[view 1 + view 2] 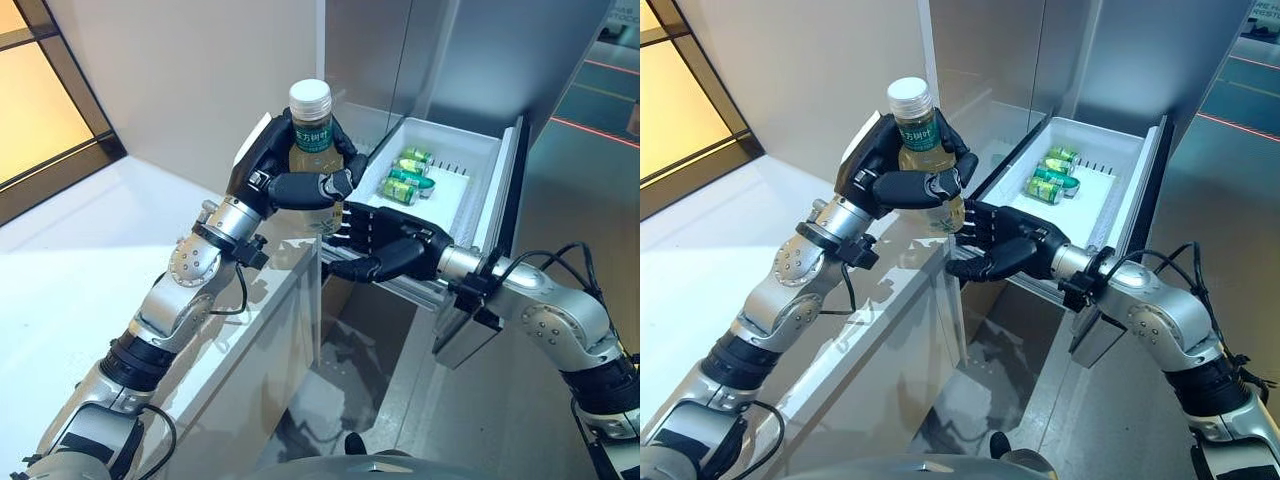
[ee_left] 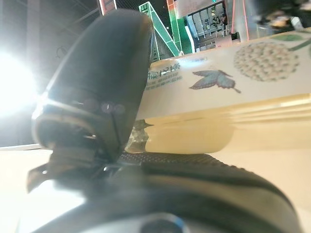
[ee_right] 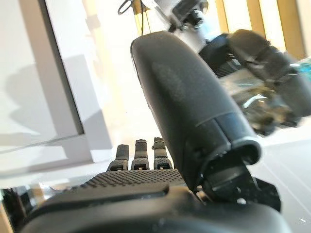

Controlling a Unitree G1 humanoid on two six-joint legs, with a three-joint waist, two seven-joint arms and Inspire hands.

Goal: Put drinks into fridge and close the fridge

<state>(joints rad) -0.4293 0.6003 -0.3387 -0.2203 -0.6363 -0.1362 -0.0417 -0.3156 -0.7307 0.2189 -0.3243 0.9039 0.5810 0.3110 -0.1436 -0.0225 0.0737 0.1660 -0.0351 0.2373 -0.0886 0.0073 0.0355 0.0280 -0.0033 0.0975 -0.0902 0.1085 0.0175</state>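
Closest in, at seven o'clock, the white tabletop [image 1: 70,280] runs up under the left arm. At its far edge the left robot hand [image 1: 290,175] is wrapped around a drink bottle [image 1: 312,135], upright, white cap on top, long axis vertical. Just at four o'clock from it, the right robot hand [image 1: 385,245] waits with relaxed, spread fingers, holding nothing. The open fridge drawer [image 1: 480,190], with green cans [image 1: 408,177] lying inside, sits at two o'clock of the bottle, nearer the right robot hand, which suggests a handover.
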